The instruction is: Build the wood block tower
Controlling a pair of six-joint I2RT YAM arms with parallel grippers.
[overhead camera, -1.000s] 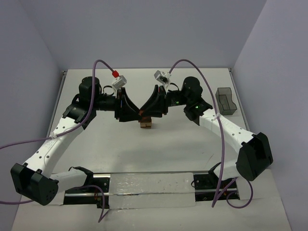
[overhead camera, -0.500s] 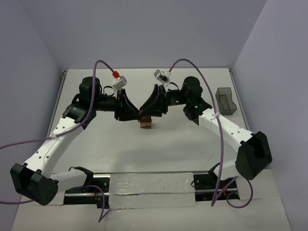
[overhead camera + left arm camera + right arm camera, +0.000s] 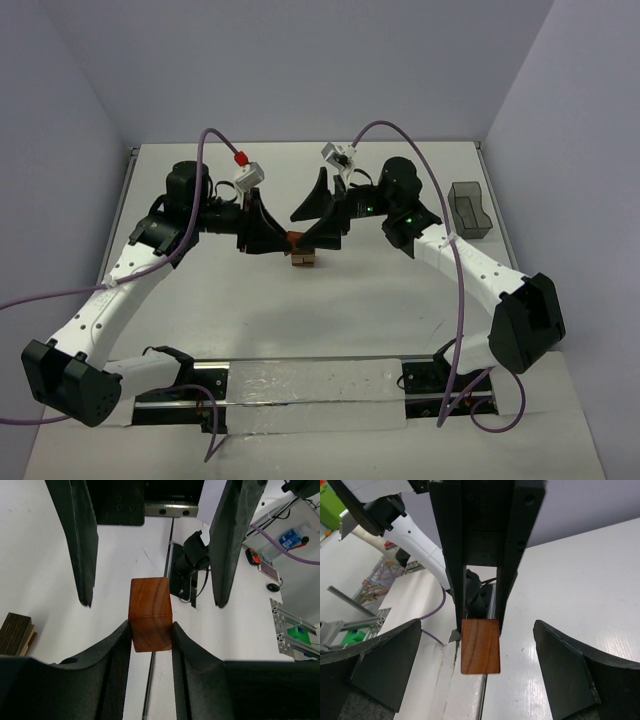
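Note:
A reddish-brown wooden block [image 3: 296, 238] hangs in the air between both arms, high above a small stack of tan blocks [image 3: 303, 260] on the white table. My left gripper [image 3: 283, 240] is shut on it. In the left wrist view the block [image 3: 150, 614] is pinched between my fingertips [image 3: 122, 640], and the stack [image 3: 15, 632] lies at the lower left. My right gripper [image 3: 306, 220] faces it, open wide. In the right wrist view its pads [image 3: 395, 655] stand well apart from the block [image 3: 480, 646].
A small grey bin [image 3: 467, 210] stands at the table's right edge. A metal rail [image 3: 310, 385] with cables runs along the near edge between the arm bases. Purple walls close in the back and sides.
My left gripper has closed onto the reddish-brown block. My right gripper has since opened wide and let go of it. The block stays above the stack.

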